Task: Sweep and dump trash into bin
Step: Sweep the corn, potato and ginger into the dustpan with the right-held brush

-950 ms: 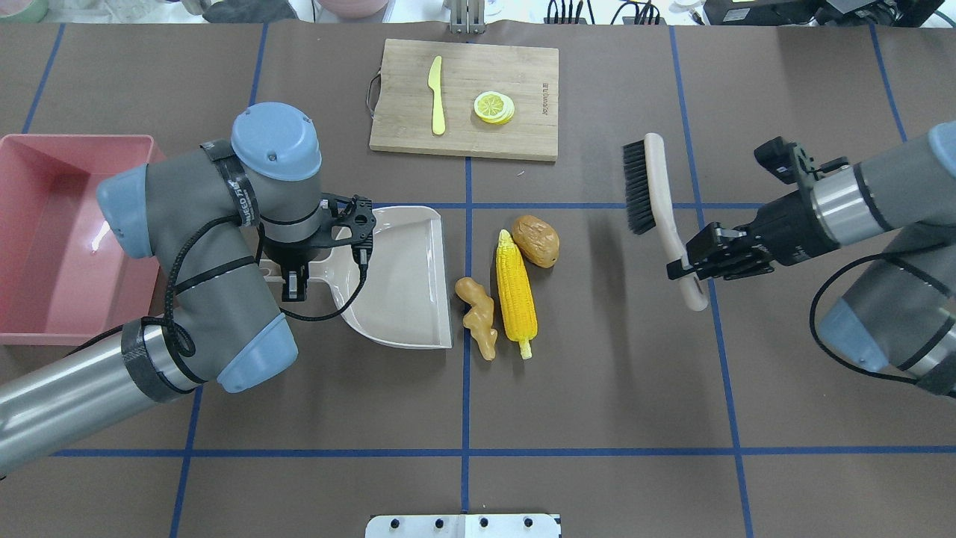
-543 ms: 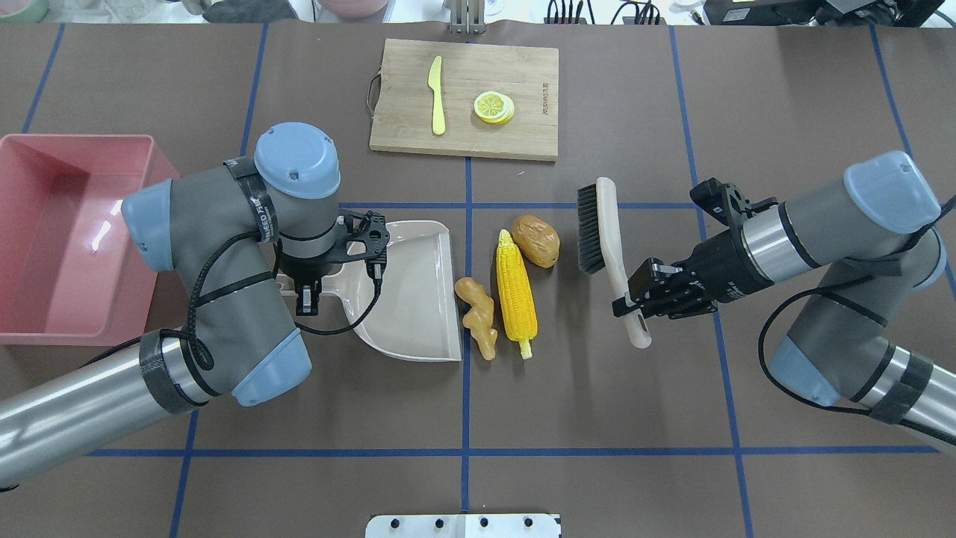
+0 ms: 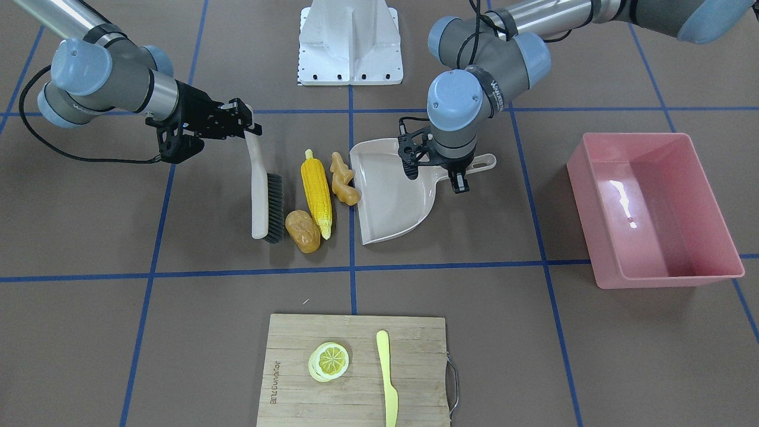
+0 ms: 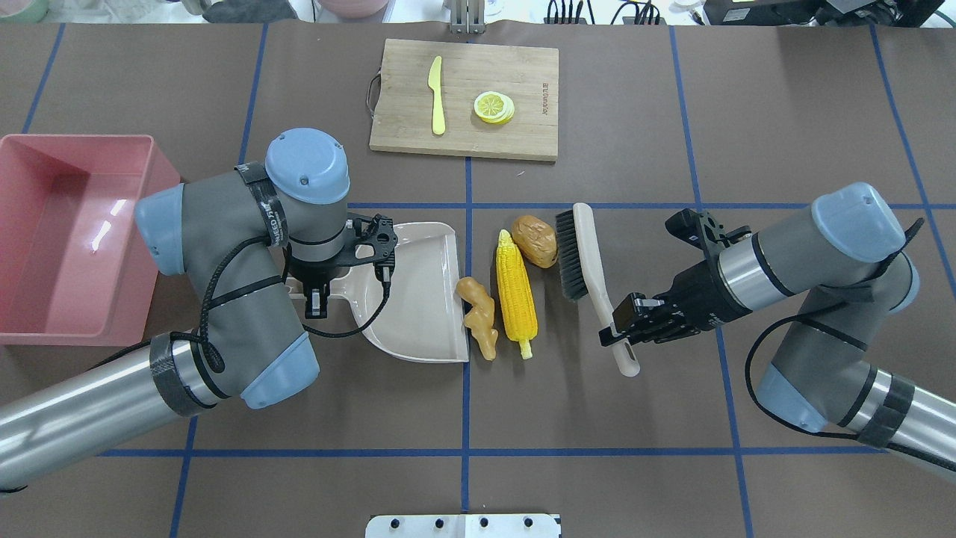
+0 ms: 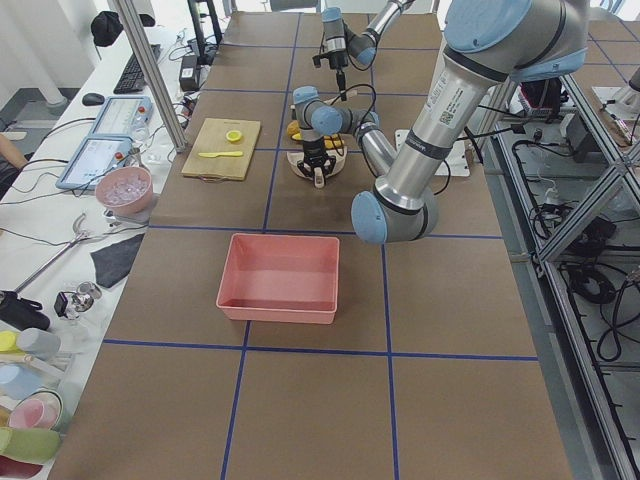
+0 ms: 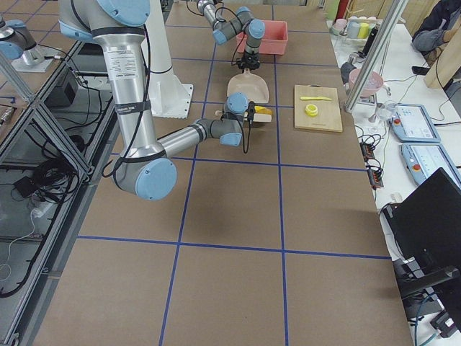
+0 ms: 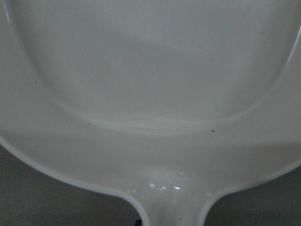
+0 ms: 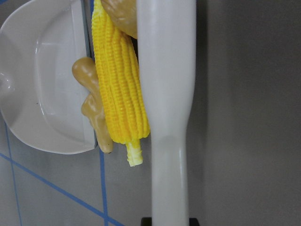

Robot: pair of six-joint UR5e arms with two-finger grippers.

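At the middle of the surface (image 4: 597, 418), corn cob (image 4: 517, 295), potato (image 4: 534, 240) and ginger root (image 4: 479, 316) lie between dustpan (image 4: 418, 299) and brush (image 4: 586, 250), none yet swept in. One arm's left claw (image 4: 315, 288) clenches the dustpan handle; the right claw (image 4: 617, 329) grasps the brush, bristles at the potato. Sweeping, then dumping into the pink bin (image 4: 75, 139) at left, remain.

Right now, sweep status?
Left gripper shut on dustpan, lip at ginger. Right gripper shut on brush, bristles at potato. Corn between them; dustpan and bin empty. No obstruction in the sweep line.

Between dustpan (image 4: 418, 299) and brush (image 4: 576, 252) lie ginger root (image 4: 479, 318), corn cob (image 4: 517, 295) and potato (image 4: 535, 240).
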